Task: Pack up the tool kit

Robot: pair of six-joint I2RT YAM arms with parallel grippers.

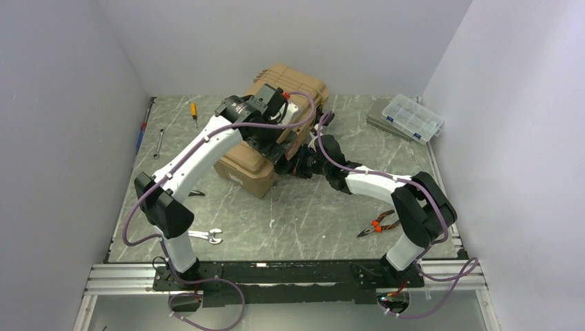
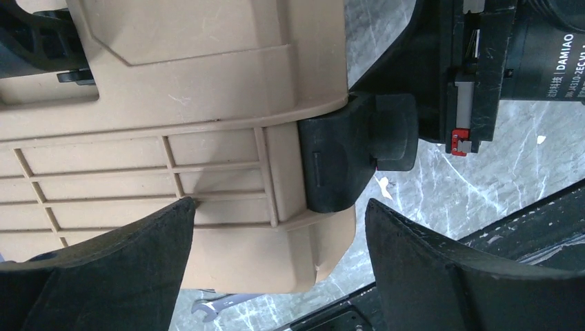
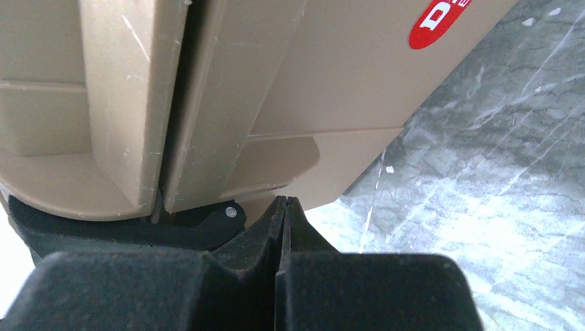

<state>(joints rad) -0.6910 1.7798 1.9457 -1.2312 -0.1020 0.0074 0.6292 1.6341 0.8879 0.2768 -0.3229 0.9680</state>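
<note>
The tan tool kit [image 1: 243,164] stands closed at the middle back of the table. My left gripper [image 1: 271,147] hangs over its lid. In the left wrist view that gripper [image 2: 279,231] is open, its fingers [image 2: 117,269] straddling the lid's corner just below a black latch [image 2: 338,162], touching nothing. My right gripper [image 1: 295,165] is at the box's right side. In the right wrist view it [image 3: 284,204] is shut and empty, its tips against the lower edge of the tool kit [image 3: 310,89], next to a black latch part [image 3: 196,222]. A red label [image 3: 441,21] shows on the box wall.
Orange-handled pliers [image 1: 378,224] lie front right, and a wrench [image 1: 207,236] front left. A screwdriver [image 1: 194,112], a small wrench [image 1: 159,141] and a blue-handled tool [image 1: 143,131] lie back left. A clear organiser case [image 1: 412,117] sits back right.
</note>
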